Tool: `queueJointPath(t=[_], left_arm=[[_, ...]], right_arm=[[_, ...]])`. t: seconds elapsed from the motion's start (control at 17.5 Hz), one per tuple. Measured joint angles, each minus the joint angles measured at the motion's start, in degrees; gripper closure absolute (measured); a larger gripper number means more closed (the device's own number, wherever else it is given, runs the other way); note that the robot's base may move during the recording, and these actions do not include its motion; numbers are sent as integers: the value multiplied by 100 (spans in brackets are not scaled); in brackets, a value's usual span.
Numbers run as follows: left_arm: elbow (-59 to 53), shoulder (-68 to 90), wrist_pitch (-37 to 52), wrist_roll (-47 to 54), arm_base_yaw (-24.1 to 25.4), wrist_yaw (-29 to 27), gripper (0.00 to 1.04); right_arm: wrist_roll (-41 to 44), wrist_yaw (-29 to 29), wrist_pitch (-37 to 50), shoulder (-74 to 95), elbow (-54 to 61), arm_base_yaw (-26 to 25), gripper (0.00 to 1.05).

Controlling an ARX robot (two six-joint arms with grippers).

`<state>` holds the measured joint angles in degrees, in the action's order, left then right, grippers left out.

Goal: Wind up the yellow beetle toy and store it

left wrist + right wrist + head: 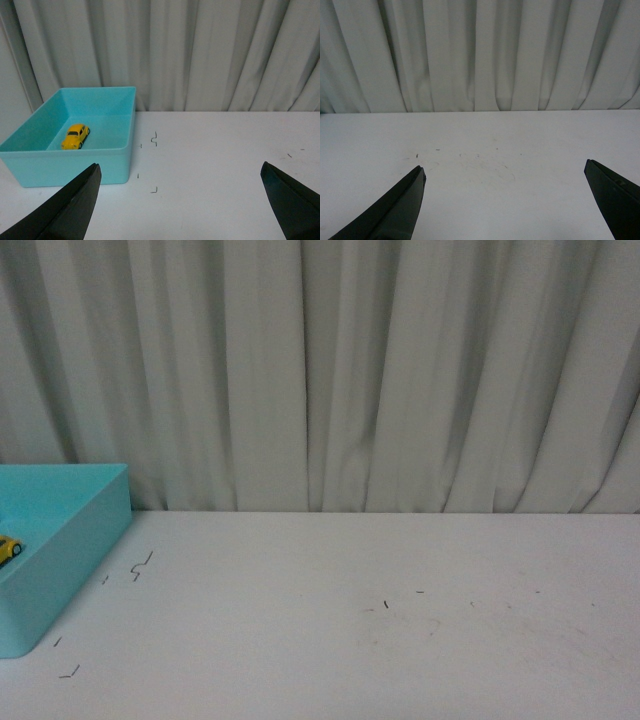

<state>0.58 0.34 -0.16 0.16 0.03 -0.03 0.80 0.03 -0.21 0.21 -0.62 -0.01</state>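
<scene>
The left gripper [180,172] and right gripper [504,172] both hang with jaws spread wide, holding nothing, above a white table [380,640]. The yellow beetle toy [75,136] sits inside a turquoise bin [75,170] by a grey curtain [350,370].

Curtained lab: white table [400,640], drapes [350,370]

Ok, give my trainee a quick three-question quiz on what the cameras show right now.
1. True or false: the yellow beetle toy lies inside the turquoise bin.
2. Which gripper has the bin in its wrist view: A) left gripper B) right gripper?
3. Fill in: both grippers' jaws stand ____ and hold nothing.

Key: 1 true; 2 A; 3 open. The white table in front of the right gripper shows only small dark marks.
</scene>
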Motion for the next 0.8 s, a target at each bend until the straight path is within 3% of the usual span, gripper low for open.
queueJointPath(t=[0.8], left_arm=[[0,0,-7,-2,0,4,7]], right_arm=[[-7,-2,0,-2,0,0,7]])
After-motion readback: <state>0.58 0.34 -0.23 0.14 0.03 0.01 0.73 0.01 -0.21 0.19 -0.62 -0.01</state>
